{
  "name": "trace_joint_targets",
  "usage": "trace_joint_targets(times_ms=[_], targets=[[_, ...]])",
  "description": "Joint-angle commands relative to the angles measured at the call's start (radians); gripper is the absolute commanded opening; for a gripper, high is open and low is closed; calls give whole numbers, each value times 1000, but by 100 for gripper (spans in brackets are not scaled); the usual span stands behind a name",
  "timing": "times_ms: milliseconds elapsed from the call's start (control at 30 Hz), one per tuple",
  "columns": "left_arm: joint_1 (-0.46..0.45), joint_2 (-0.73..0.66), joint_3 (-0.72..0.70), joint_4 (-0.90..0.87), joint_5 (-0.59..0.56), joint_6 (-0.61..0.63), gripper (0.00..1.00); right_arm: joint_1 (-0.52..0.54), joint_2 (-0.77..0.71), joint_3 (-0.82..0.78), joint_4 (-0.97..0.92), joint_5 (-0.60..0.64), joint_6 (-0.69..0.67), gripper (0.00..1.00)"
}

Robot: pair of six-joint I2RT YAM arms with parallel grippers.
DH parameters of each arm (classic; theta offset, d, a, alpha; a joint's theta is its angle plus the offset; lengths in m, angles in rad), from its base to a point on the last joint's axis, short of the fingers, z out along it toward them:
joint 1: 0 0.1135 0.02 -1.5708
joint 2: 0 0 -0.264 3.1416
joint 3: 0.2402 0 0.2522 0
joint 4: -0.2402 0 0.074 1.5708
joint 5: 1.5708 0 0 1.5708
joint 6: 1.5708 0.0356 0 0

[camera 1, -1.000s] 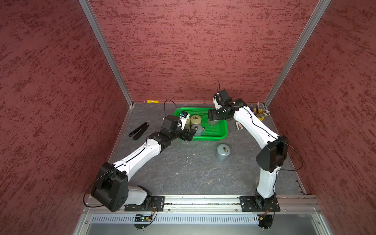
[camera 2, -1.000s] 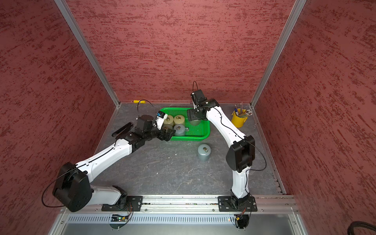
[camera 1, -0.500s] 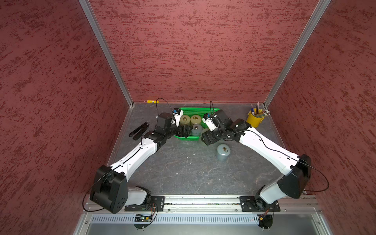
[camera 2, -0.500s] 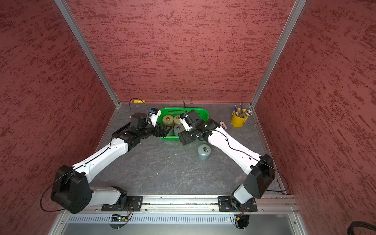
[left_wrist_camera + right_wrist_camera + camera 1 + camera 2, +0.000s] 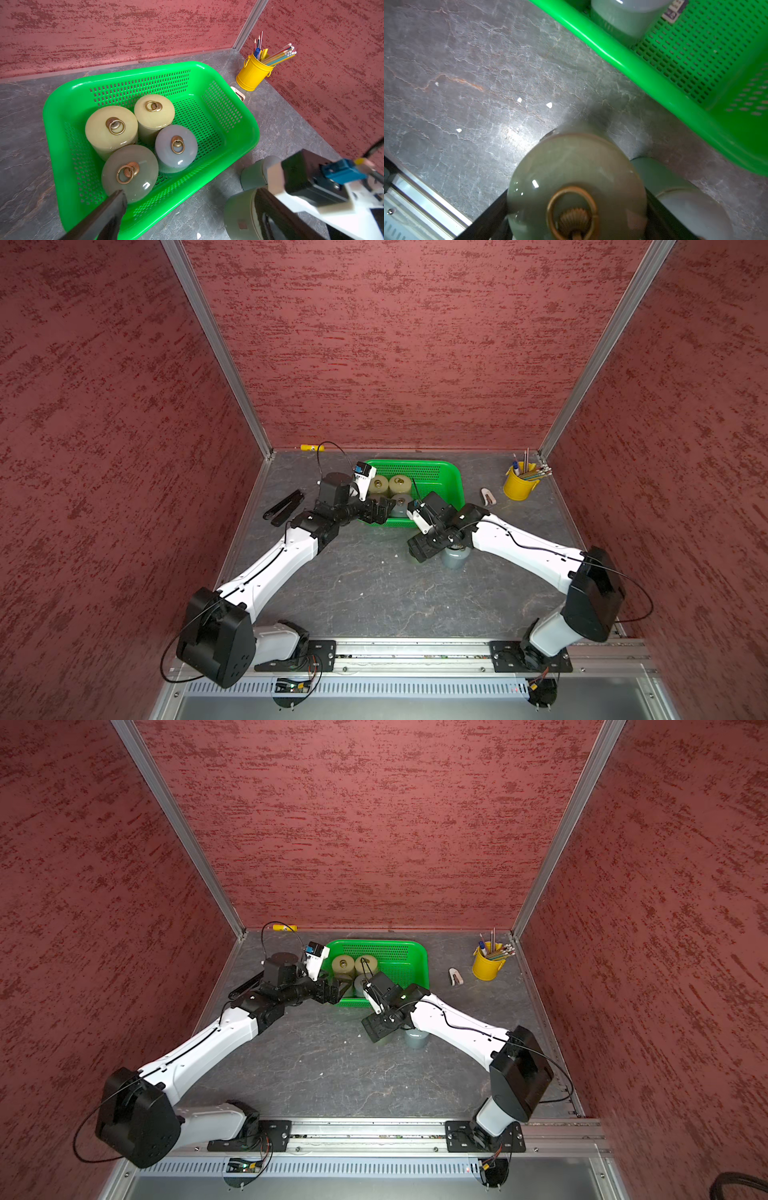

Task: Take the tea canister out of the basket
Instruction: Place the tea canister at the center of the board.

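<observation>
right arm (image 5: pixel 532 551) has swung off the basket (image 5: pixel 456 485) and out over the tabletop (image 5: pixel 365 597) in front of it. four canisters (image 5: pixel 176 145) remain inside, and one grey canister (image 5: pixel 455 560) stands outside. right pincer (image 5: pixel 422 548) is clenched round a greenish tea canister (image 5: pixel 575 176), clear of the rim, just beside that grey one; can't tell if it touches down yet. left pincer (image 5: pixel 380 510) is spread wide, empty, at the basket's near corner. removal looks basically done; only setting down and letting go are left.
</observation>
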Motion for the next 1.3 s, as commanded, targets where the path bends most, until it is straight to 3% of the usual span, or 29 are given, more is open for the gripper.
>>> trace_joint_targets(times_ms=[0, 300, 667, 1267], targets=[[-13, 15, 5, -6, 1, 33, 100, 5, 2, -1, 105, 55, 27, 0], [-33, 39, 15, -6, 0, 53, 100, 7, 36, -23, 139, 92, 32, 1], [-42, 50, 25, -6, 3, 61, 100, 6, 51, -40, 155, 78, 42, 29], [-56, 38, 9, -18, -20, 69, 100, 6, 69, -74, 173, 75, 59, 64]])
